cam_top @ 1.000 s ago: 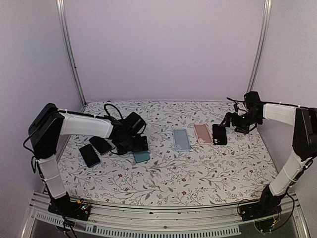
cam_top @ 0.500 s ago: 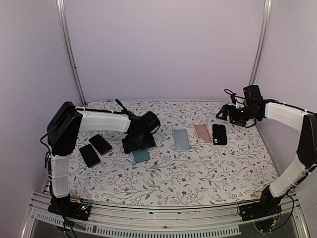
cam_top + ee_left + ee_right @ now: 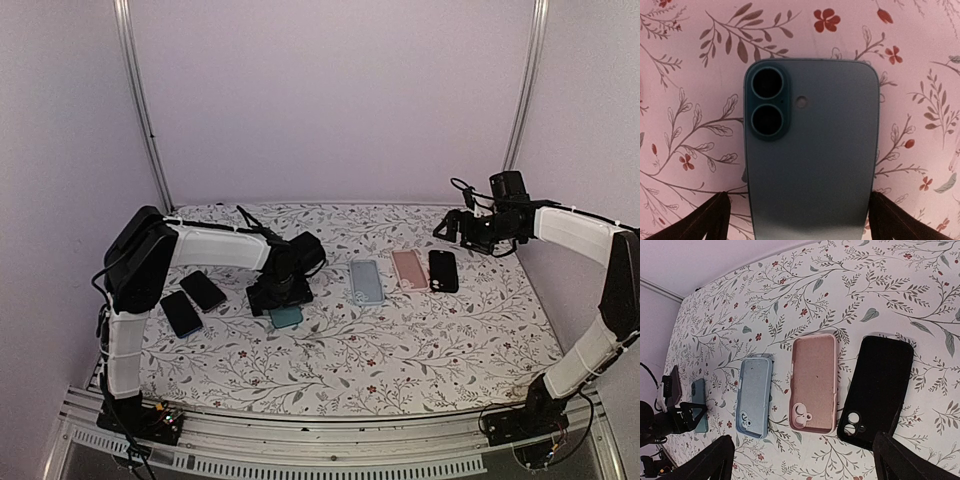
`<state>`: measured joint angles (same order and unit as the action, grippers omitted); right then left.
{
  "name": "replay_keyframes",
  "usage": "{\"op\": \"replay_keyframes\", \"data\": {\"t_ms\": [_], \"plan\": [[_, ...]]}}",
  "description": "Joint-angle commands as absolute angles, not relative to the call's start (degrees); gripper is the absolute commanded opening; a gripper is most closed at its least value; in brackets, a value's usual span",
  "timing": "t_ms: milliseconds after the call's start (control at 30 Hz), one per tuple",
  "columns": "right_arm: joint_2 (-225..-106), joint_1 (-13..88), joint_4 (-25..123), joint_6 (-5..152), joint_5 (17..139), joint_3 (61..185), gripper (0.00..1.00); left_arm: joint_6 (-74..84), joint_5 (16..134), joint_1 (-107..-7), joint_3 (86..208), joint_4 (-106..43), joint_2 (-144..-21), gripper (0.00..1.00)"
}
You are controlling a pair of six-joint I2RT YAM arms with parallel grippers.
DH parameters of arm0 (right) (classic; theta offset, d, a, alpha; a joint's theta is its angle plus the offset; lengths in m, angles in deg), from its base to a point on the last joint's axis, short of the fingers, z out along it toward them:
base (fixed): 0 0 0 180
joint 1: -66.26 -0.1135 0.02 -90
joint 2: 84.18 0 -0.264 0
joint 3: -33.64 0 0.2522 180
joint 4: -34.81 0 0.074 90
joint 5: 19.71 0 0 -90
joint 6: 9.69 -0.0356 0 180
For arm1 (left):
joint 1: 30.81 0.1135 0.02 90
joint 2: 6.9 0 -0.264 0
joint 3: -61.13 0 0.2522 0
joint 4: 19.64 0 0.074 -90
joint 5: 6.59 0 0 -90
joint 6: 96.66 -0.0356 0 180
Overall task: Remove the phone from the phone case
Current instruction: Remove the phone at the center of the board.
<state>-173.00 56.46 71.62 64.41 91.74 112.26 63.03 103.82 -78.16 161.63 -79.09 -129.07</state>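
The phone (image 3: 812,160) lies flat on the flowered tabletop (image 3: 400,340), left of centre, back side up. From the left wrist camera it is a dark teal-blue slab with rounded corners and a thin, slightly lighter rim. Two round lenses are stacked in a raised pill-shaped bump at one corner, with a small round dot just beside them (whether that smooth back is a case or the bare phone, I cannot tell). The left fingers (image 3: 705,222) stand apart, one dark tip on either side of the phone's near end, with tabletop showing between the left tip and the phone's edge and the right tip right at the edge; they clamp nothing. From above, the left wrist hangs low over the phone's far end, so only the nearer teal part (image 3: 287,317) shows. Two dark phones (image 3: 182,313) lie side by side, well apart from it toward the left edge. To its right three cases lie in a row, each inner side up with its camera cutout showing: a pale blue case (image 3: 755,397), a pink case (image 3: 813,383) and a black case (image 3: 877,390). The right fingers (image 3: 710,462) are also spread wide and hold nothing. They sit raised above the tabletop, near its far right edge, beyond the black case.
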Motion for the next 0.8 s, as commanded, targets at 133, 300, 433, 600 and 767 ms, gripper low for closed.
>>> {"op": "replay_keyframes", "data": {"t_ms": [133,300,433,600,767], "plan": [[-171.25,55.48,70.34,63.05,91.91,113.09,0.99,64.01,102.37,-78.46,161.81,-78.55,-130.17,0.91],[-171.49,54.96,70.16,62.56,91.82,113.42,0.99,65.20,101.29,-77.09,159.60,-76.53,-129.18,0.73],[-172.00,54.43,70.55,62.51,91.76,114.04,0.99,65.07,101.33,-75.21,158.25,-75.46,-128.35,0.68],[-172.74,53.69,70.81,62.38,91.64,115.00,0.99,63.96,102.10,-71.33,157.39,-74.25,-127.52,0.67],[-173.67,52.41,71.42,62.14,91.41,116.28,0.99,61.71,101.52,-66.01,157.16,-72.31,-127.89,0.67]]}}
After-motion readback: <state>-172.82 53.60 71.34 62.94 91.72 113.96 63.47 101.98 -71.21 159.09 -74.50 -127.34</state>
